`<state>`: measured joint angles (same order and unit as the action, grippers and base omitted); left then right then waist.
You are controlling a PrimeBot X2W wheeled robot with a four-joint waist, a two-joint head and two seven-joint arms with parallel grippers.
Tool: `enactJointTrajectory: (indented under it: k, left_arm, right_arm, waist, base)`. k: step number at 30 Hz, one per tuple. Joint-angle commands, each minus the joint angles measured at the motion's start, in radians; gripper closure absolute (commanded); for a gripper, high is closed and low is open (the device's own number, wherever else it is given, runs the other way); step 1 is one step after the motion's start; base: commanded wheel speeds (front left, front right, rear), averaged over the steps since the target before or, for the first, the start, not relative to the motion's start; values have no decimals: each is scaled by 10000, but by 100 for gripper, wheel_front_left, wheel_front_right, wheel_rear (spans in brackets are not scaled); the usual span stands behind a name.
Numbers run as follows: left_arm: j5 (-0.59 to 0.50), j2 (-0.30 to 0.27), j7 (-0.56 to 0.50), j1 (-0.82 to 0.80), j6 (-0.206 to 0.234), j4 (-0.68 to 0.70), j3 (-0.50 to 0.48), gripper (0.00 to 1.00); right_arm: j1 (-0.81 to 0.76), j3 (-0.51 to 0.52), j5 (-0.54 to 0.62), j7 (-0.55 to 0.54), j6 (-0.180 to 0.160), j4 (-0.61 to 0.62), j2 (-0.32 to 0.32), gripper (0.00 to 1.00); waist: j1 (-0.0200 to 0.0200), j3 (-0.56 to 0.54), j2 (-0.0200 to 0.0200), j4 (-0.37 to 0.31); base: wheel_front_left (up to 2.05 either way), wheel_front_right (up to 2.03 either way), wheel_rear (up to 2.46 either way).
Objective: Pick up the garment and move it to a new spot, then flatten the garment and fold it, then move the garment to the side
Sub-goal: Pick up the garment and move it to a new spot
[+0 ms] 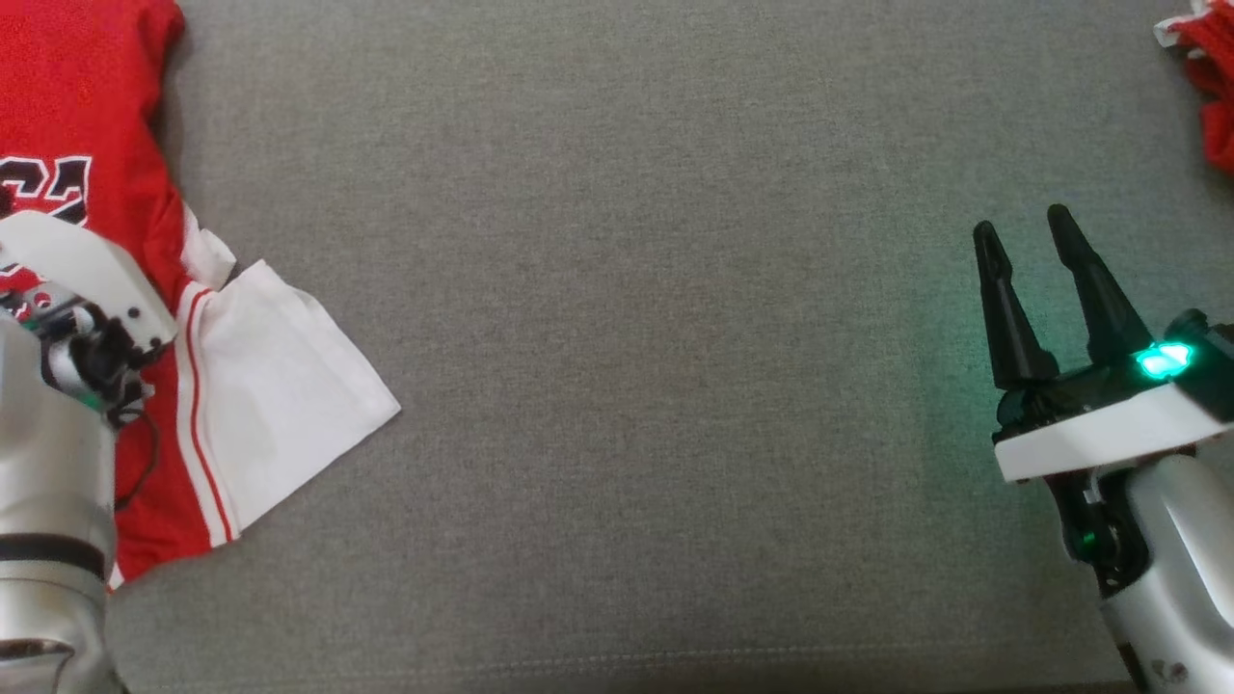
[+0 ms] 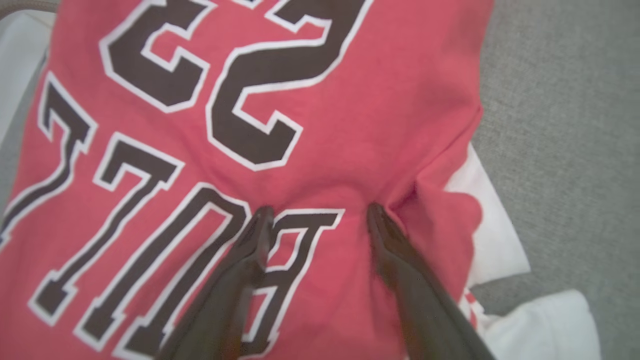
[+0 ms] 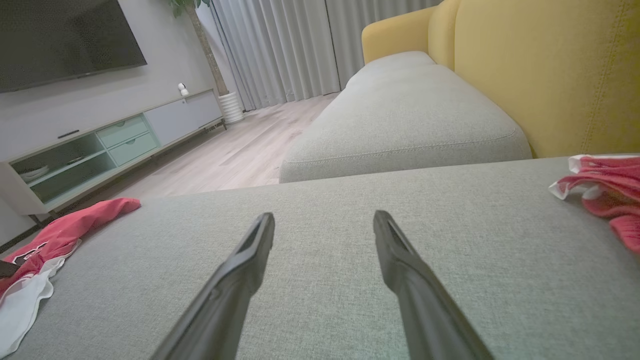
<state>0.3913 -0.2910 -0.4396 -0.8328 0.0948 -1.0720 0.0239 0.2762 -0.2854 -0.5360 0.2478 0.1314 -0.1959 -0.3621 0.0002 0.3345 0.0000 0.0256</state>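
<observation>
The garment [image 1: 77, 116] is a red jersey with black, white-edged lettering and a white sleeve [image 1: 280, 386]. It lies on the grey cushion at the far left. In the left wrist view my left gripper [image 2: 320, 215] stands open, both fingertips [image 2: 260, 220] pressing down on the red cloth [image 2: 350, 125] near the letters. The fabric puckers beside the right-hand tip. In the head view my left wrist [image 1: 87, 280] sits over the jersey, hiding its fingers. My right gripper [image 1: 1022, 224] is open at the right, holding nothing, and hovers over bare cushion [image 3: 324, 216].
A second red-and-white cloth [image 1: 1210, 77] lies bunched at the far right corner [image 3: 605, 195]. The grey sofa cushion [image 1: 656, 337] spreads wide between the arms. A yellow backrest [image 3: 550, 75] rises behind, with a TV cabinet [image 3: 100, 145] and wooden floor beyond.
</observation>
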Motion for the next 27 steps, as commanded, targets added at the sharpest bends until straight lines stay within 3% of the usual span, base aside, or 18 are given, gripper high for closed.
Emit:
enactJointTrajectory:
  k: [1, 2, 8, 12, 19, 27]
  left_arm:
    - [172, -237, -1, 165, -145, -131, -108, 13]
    - [128, -245, 379, 115, -193, -90, -56, 100]
    - [-182, -339, 1806, -338, -554, 378, 289, 100]
    - [-421, -283, 2413, -711, -1070, 829, 696, 100]
    - [-655, 214, 2531, -956, -1783, 2105, 1505, 100]
    - [-360, 1138, 2108, -629, -2049, 4632, 2193, 100]
  right_arm:
    - [164, -180, -69, 110, -7, 218, -224, 0]
    - [175, -236, -72, 117, -7, 152, -217, 0]
    - [80, -362, -48, 130, -7, -110, -63, 0]
    - [-75, -368, 9, 135, -7, -275, 130, 0]
    - [-395, -184, 186, 137, -7, -367, 472, 0]
    - [-532, -115, 344, 117, -7, -161, 638, 0]
  waist:
    - [-2, -121, 0, 87]
    - [-2, -274, 0, 153]
    - [-2, -1035, 0, 264]
    - [-2, -1687, 0, 199]
    - [-2, -2555, 0, -254]
    - [-2, -2930, 0, -1074]
  base:
    - [0, 0, 0]
    - [0, 0, 0]
    - [0, 0, 0]
    - [0, 0, 0]
    - [0, 0, 0]
    - [0, 0, 0]
